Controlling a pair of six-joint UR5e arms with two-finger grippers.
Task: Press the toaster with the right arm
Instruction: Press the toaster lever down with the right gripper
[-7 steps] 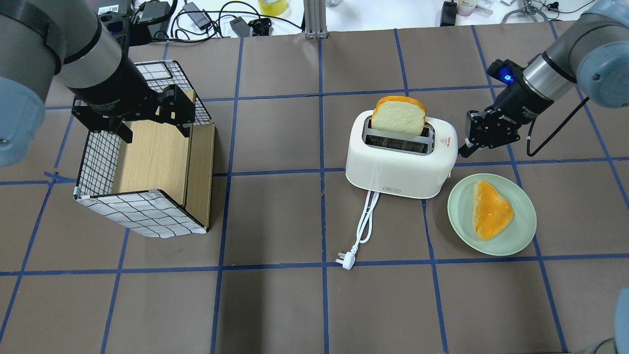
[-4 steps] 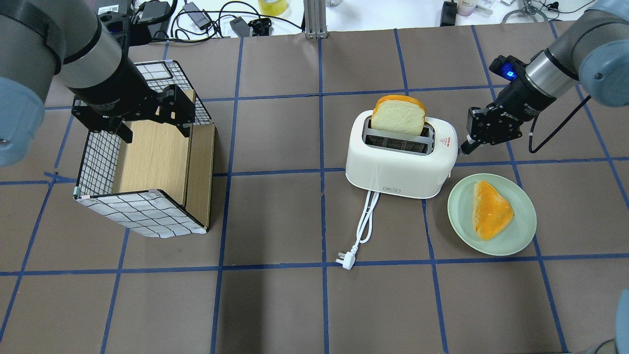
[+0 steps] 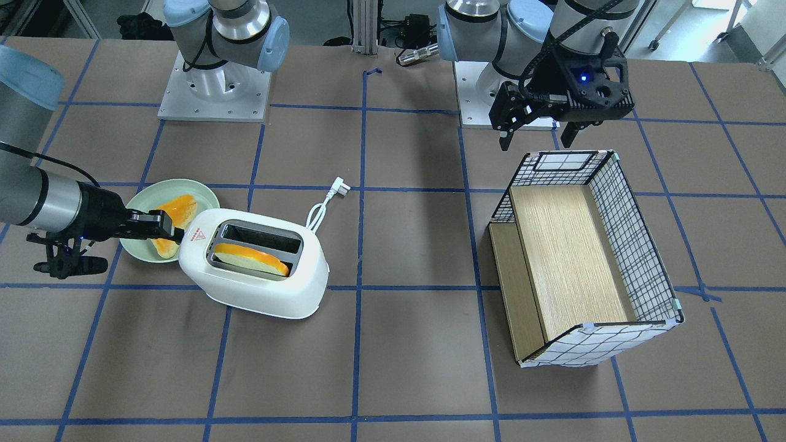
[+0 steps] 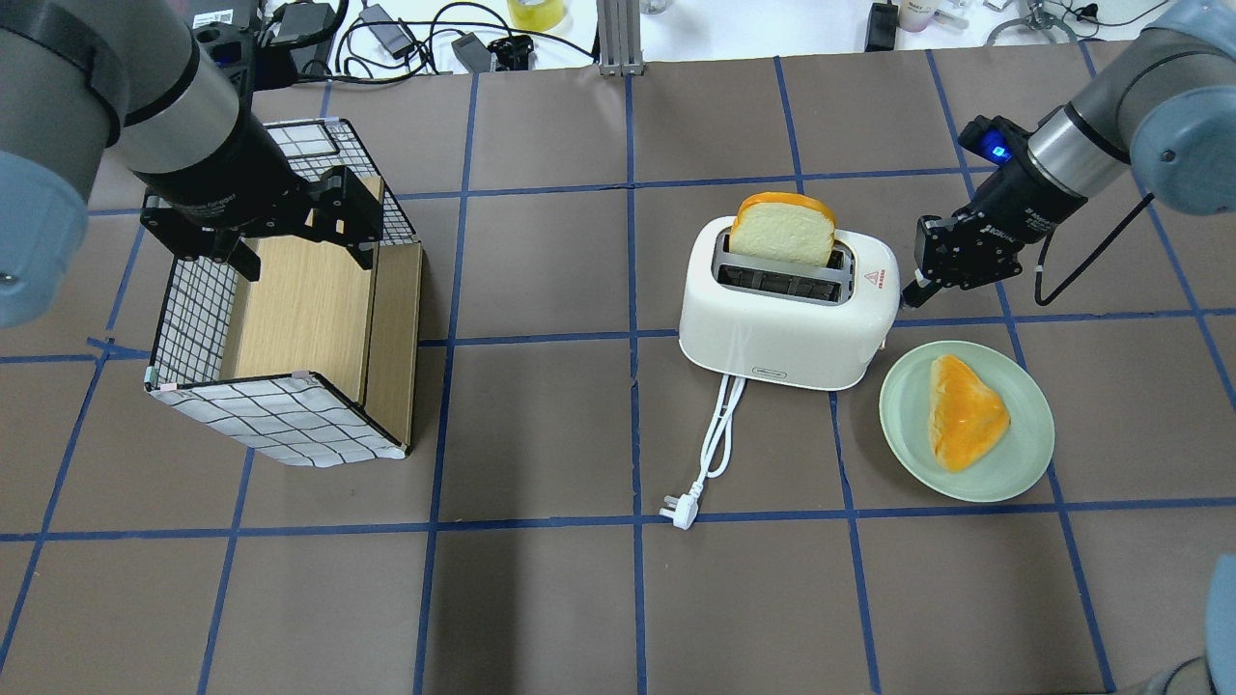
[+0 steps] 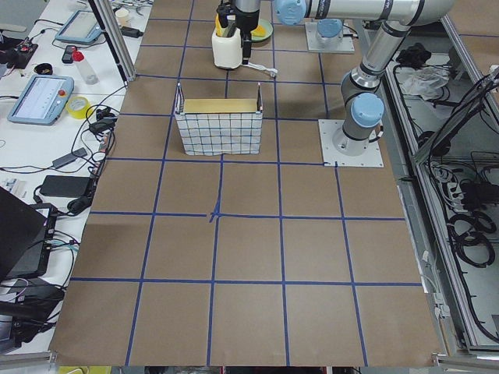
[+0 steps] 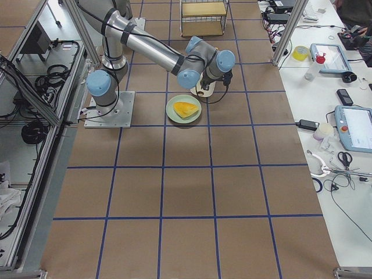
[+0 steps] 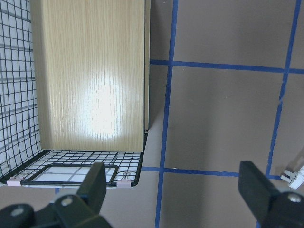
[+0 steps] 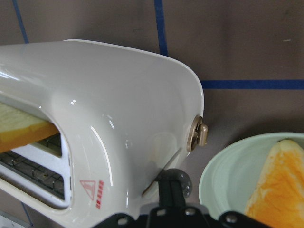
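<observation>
I see the toaster (image 4: 772, 333) a little right of the middle of the overhead view, standing on the brown table (image 4: 541, 415) with blue tape lines. A slice of bread (image 4: 782, 230) stands out of the slot that is nearer to the top of that frame, and the other slot is open. The red triangle mark (image 4: 872, 278) is on the right end of the toaster top. The right gripper (image 4: 908, 294) comes in from the upper right of the frame, and its tip touches this right end, just below the mark. In the right wrist view the two fingers (image 8: 169, 192) are together, and they lie against the white end wall, beside a small grey round part (image 8: 180, 180) and below a beige knob (image 8: 198, 134). A pale green plate (image 4: 1024, 454) is just beside the toaster at the lower right, and a piece of orange bread (image 4: 966, 410) lies on it. The white cord (image 4: 719, 434) runs down from the toaster to a plug (image 4: 679, 510). In the left part of the frame stands a wire basket (image 4: 270, 425) with a wooden board inside. The left gripper (image 4: 304, 246) hangs over its far edge, and in the left wrist view its fingers (image 7: 95, 185) are wide apart and hold nothing.
</observation>
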